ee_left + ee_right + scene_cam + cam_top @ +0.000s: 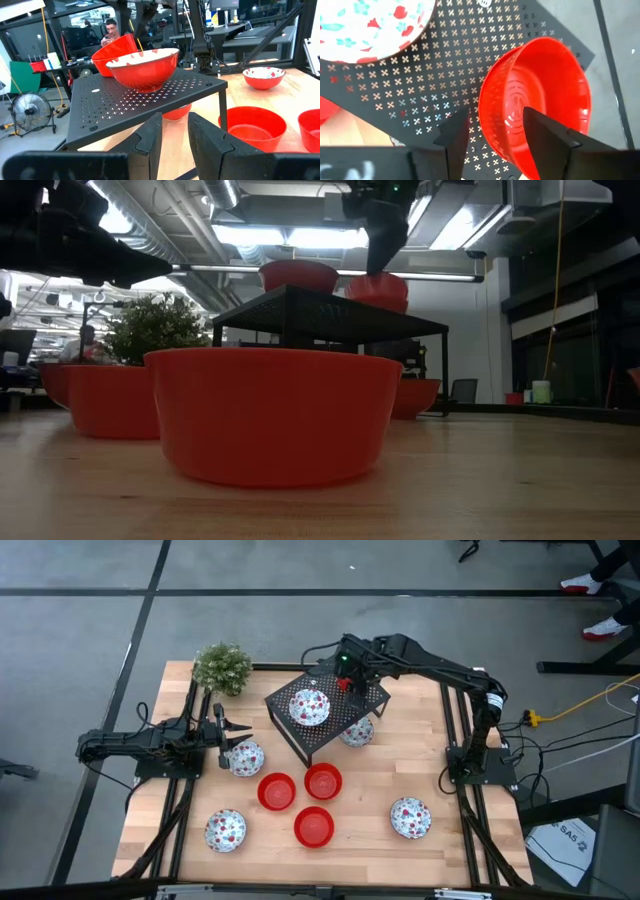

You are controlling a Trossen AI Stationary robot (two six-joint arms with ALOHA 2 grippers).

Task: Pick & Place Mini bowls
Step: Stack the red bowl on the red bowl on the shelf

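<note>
A black perforated rack [372, 696] stands mid-table with a speckled mini bowl [309, 706] on top. A plain red mini bowl [540, 85] sits tilted at the rack's far right corner. My right gripper [495, 122] hangs over it, open, pointing steeply down, one finger over the bowl's hollow and the other outside its rim. My left gripper [175, 125] waits at the table's left, level and open, holding nothing, beside a speckled bowl [246, 757]. Three red bowls [277, 791] stand on the table near the front. My right gripper straddles the red bowl's near rim [487, 100] from above. One finger [545, 135] is over the inside and one [455, 135] outside, with a wide gap. I cannot tell whether either finger touches the bowl. The bowl leans [117, 50] inside another red bowl on the rack.
Another speckled bowl [357, 731] sits on the table under the rack. Two more stand near the front left [225, 830] and front right [410, 817]. A small green plant [222, 667] is at the far left corner. A person shows in the room beyond.
</note>
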